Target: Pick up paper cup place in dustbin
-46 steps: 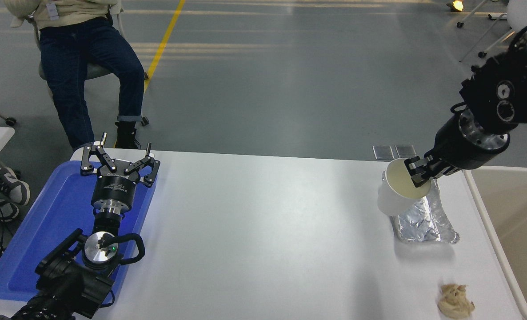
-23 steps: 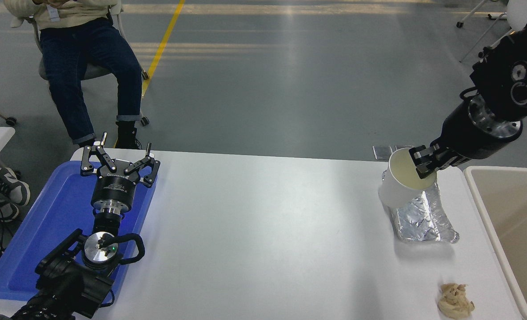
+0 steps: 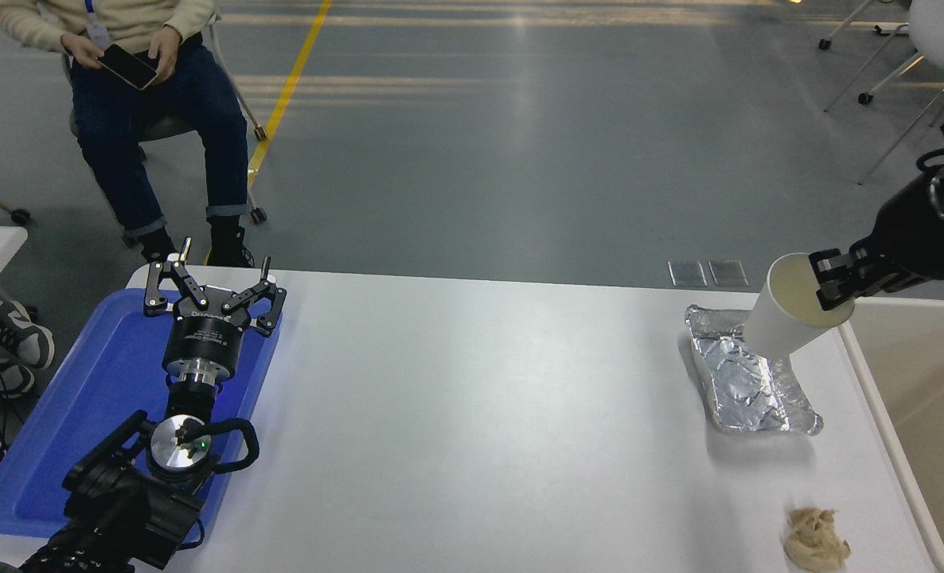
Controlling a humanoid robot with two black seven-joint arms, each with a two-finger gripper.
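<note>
The white paper cup (image 3: 782,318) with a cream inside hangs tilted in the air at the right, above the far end of the foil tray. My right gripper (image 3: 830,285) is shut on the cup's rim, one finger inside and one outside. The beige dustbin (image 3: 878,398) stands at the table's right edge, its rim just right of the cup; only its left part shows. My left gripper (image 3: 213,296) is parked open over the blue tray at the lower left.
A crinkled silver foil tray (image 3: 747,382) lies on the table under the cup. A crumpled tan scrap (image 3: 814,541) lies near the front right. A blue tray (image 3: 82,414) sits at the left edge. A person (image 3: 146,103) sits beyond the table's far left.
My right gripper has lifted the paper cup and carried it right, toward the dustbin's rim. The foil tray's far end is now uncovered. The left arm has not moved.
</note>
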